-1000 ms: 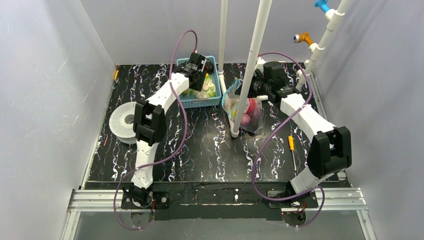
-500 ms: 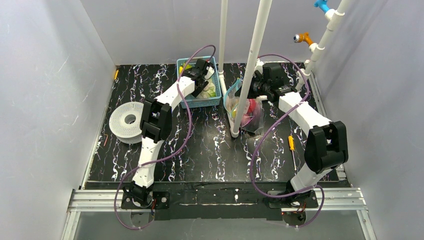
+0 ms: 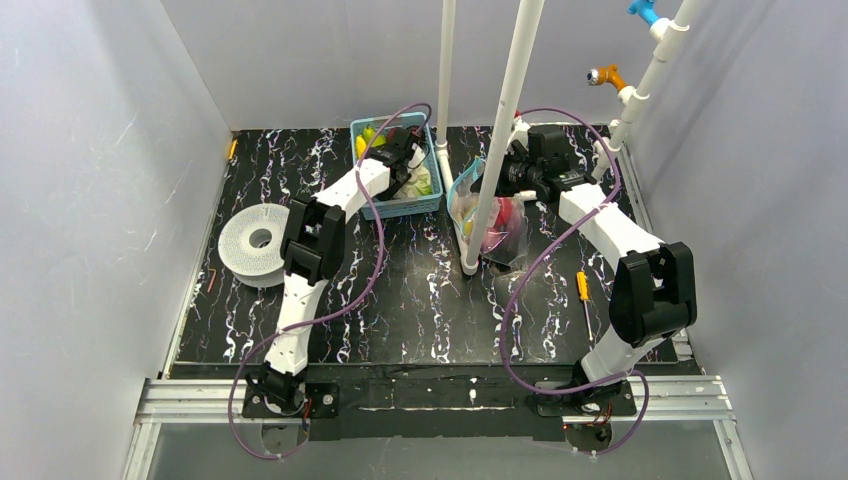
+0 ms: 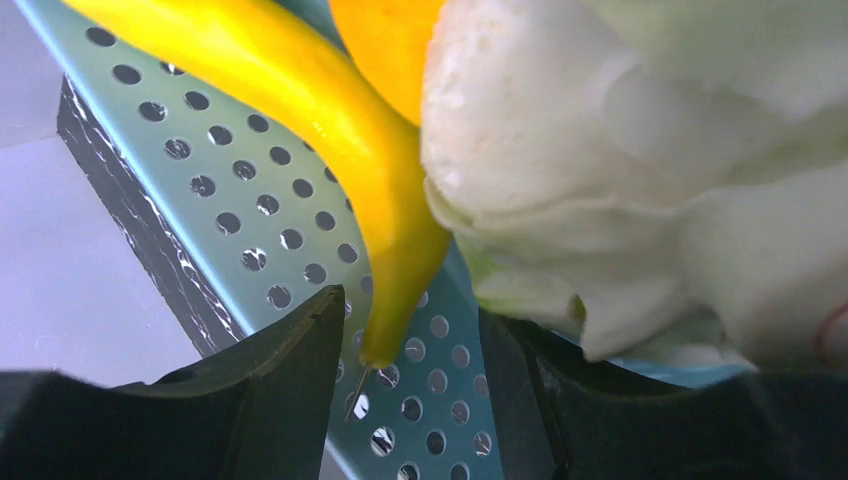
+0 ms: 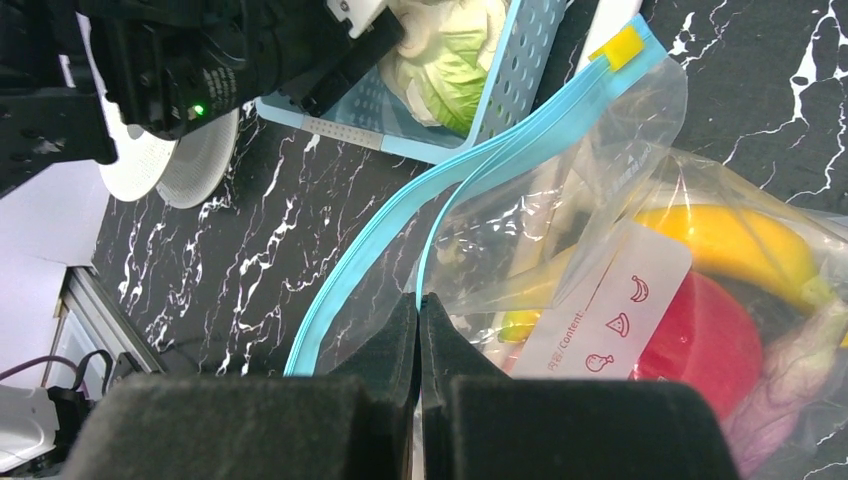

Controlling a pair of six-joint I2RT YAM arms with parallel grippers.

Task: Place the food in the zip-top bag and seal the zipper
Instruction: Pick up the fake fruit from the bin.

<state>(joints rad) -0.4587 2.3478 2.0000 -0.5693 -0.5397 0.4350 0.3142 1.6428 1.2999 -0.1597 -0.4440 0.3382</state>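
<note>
Near the far edge of the table [image 3: 420, 300], left gripper [image 4: 410, 335] gapes around a banana [image 4: 330, 130] in the basket [image 4: 230, 210]; right gripper [image 5: 418, 300] pinches the zip-top bag [image 5: 610, 140].

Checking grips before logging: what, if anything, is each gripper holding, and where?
Right gripper pinches the bag at its mouth edge, by the blue zipper. Left gripper is open around the banana tip, holding nothing.
</note>
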